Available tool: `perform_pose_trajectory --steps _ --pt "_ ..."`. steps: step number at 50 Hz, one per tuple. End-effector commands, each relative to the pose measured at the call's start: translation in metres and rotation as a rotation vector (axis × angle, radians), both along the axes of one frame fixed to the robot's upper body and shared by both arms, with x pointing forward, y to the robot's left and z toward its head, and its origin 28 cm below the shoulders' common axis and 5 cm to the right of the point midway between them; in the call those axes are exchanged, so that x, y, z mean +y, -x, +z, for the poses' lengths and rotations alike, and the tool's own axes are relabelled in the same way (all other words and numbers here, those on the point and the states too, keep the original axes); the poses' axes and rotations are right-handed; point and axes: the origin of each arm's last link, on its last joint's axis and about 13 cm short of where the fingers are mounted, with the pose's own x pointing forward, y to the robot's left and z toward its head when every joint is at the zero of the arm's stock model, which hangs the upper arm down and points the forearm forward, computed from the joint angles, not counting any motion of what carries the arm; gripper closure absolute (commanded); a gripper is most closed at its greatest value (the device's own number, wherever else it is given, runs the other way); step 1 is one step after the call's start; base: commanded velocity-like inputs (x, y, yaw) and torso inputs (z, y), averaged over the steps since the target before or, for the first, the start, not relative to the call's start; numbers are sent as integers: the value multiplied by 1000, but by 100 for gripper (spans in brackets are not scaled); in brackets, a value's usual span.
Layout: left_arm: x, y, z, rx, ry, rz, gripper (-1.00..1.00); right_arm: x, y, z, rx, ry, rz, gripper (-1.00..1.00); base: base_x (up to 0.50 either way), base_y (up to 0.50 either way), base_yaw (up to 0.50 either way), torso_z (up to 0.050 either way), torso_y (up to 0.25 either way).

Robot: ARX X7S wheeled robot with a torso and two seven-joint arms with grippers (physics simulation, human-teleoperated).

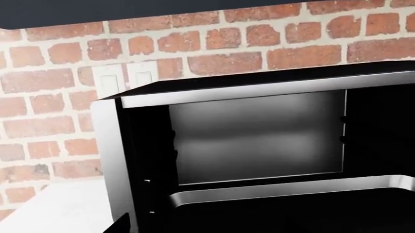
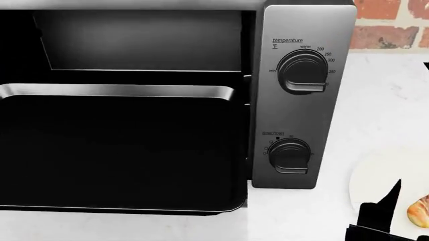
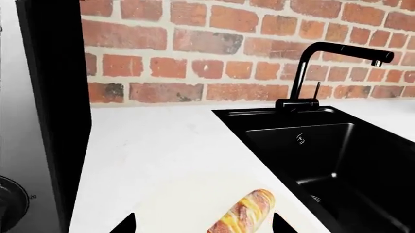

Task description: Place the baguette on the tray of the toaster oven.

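Note:
The baguette (image 3: pixel 243 213), golden-brown with pale slashes, lies on a round white plate (image 3: pixel 162 199) on the counter. My right gripper (image 3: pixel 205 225) is open just above it, and the loaf sits between the two fingertips, nearer one of them. In the head view the baguette (image 2: pixel 419 211) and one right finger (image 2: pixel 387 203) show at the lower right. The toaster oven (image 2: pixel 308 100) stands open, with the black silver-rimmed tray (image 2: pixel 120 150) pulled out of its cavity. The left wrist view faces the oven cavity (image 1: pixel 259 136) and the tray rim (image 1: pixel 285 189). Only one dark left fingertip (image 1: pixel 120 225) shows.
Two black knobs (image 2: pixel 302 73) sit on the oven's side panel. A black sink (image 3: pixel 337 155) with a black faucet (image 3: pixel 318 63) lies beyond the plate. A brick wall (image 3: pixel 214 43) with white outlets (image 1: pixel 123 77) backs the white counter (image 2: pixel 389 110).

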Motion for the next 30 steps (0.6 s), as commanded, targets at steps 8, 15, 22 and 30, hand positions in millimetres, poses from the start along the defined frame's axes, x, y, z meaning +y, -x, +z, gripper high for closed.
perform_pose_trajectory --steps 8,15,22,30 --pt "-1 1 -2 9 4 -11 -100 2 -24 4 151 -164 -82 -100 0 0 0 0 0" --pt "-2 0 -2 13 13 -22 -100 -6 -41 0 87 -182 -264 -100 0 0 0 0 0" --pt "1 2 -2 14 17 -19 -100 -5 -66 1 170 -230 -267 -100 0 0 0 0 0" --pt "1 2 -2 13 23 -21 -100 -9 -86 4 169 -363 -289 -100 0 0 0 0 0"
